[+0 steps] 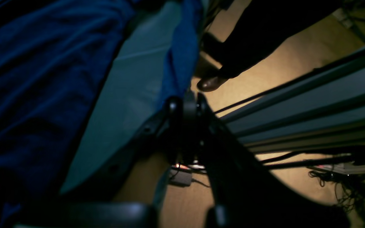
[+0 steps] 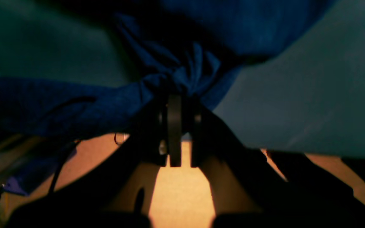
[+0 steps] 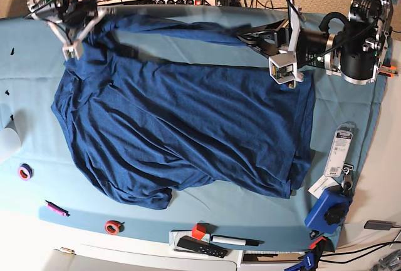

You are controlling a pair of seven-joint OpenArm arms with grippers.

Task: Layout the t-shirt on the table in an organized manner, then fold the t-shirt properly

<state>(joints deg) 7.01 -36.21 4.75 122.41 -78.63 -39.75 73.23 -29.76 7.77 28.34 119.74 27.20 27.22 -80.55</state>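
The dark navy t-shirt (image 3: pixel 188 127) lies spread over the teal table (image 3: pixel 28 96), with wrinkles and its lower left corner turned under. At the far left corner my right gripper (image 3: pixel 96 22) is shut on the shirt; the right wrist view shows its fingers (image 2: pixel 177 98) pinching a bunched knot of blue fabric (image 2: pixel 188 71). At the far edge, right of centre, my left gripper (image 3: pixel 247 35) is shut on the shirt's edge. In the left wrist view a strip of the fabric (image 1: pixel 182 47) runs up from its closed fingers (image 1: pixel 185 106).
Along the near edge lie tape rolls (image 3: pixel 25 171) (image 3: pixel 113 226), a pink marker (image 3: pixel 55 208), a red block (image 3: pixel 198 231), a black remote (image 3: pixel 200 246) and a pen (image 3: pixel 235 241). A blue tool (image 3: pixel 329 211) and a packet (image 3: pixel 340 149) sit at the right. A person's shoe (image 1: pixel 211 83) stands beyond the table.
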